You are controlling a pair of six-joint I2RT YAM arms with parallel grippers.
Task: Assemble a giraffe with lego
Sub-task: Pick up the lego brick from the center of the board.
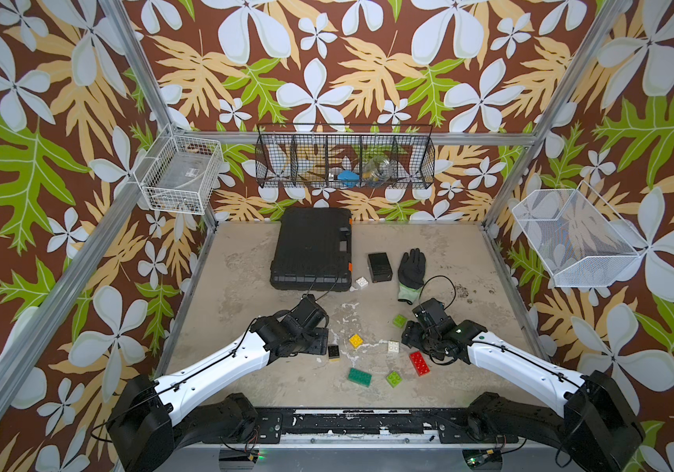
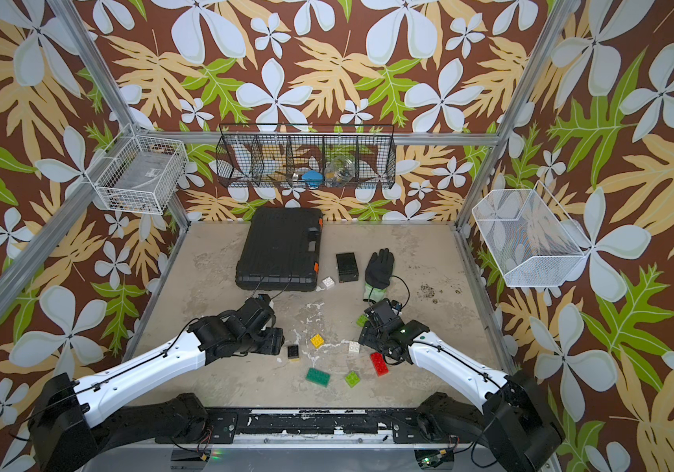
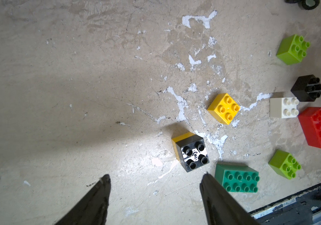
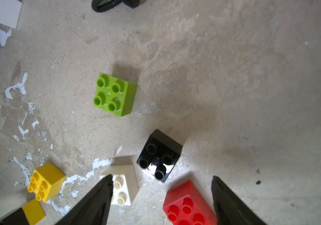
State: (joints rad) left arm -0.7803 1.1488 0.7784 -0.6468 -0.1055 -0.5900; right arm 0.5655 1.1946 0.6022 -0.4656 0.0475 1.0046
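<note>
Early stage: 1 join done, black-on-yellow stack [image 1: 333,353], lower centre in both top views. Other lego [image 1: 355,340] loose around it on worktop [image 1: 470,265]; 1 white brick [image 1: 361,282] lies mid-frame. Giraffe mostly unbuilt. Left tool [image 3: 155,177] and right tool [image 4: 161,177] spread, holding nothing.

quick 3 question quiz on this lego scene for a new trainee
1. True or false: one black brick is stacked on a yellow brick.
2. What colour is the lone brick beside the black case? A red, B white, C lime.
3. Fill in: the left tool and the right tool are both ____, holding nothing.
Key: 1 true; 2 B; 3 open.
</note>
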